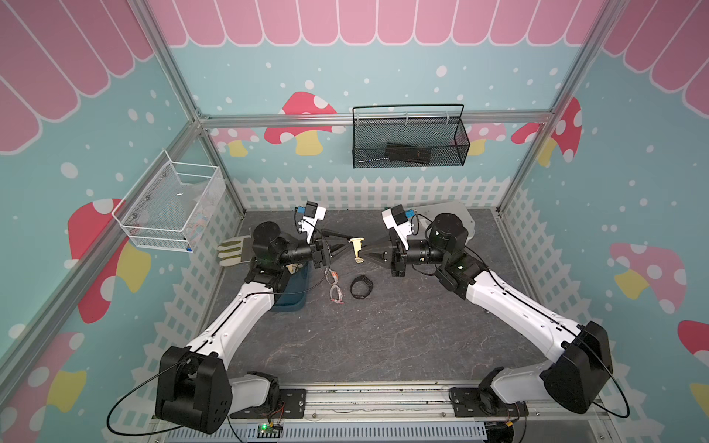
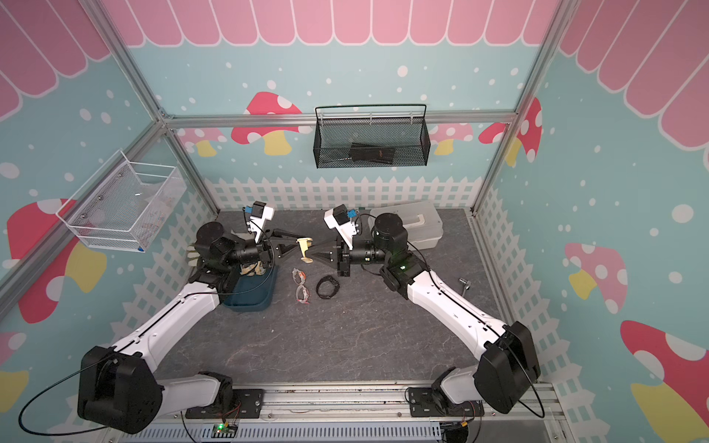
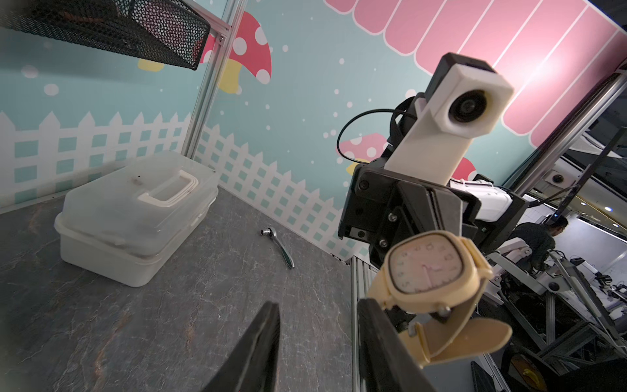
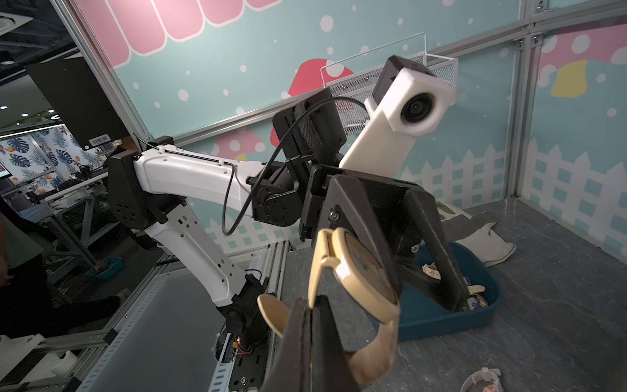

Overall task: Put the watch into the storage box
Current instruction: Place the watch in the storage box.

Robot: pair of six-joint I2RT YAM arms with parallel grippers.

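Wristwatch (image 1: 357, 249), pinched by its strap in the right claw (image 4: 310, 310) above the bench (image 1: 383, 326), beside the spread left claw (image 1: 348, 241): release before that closes may drop it outside the storage box (image 2: 249, 299).

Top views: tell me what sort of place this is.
Probably a robot test cell inside a lab or workshop: an aluminium frame carries printed mushroom wall panels, two robot arms stand on a base rail, and the left wrist view shows a person among benches beyond.
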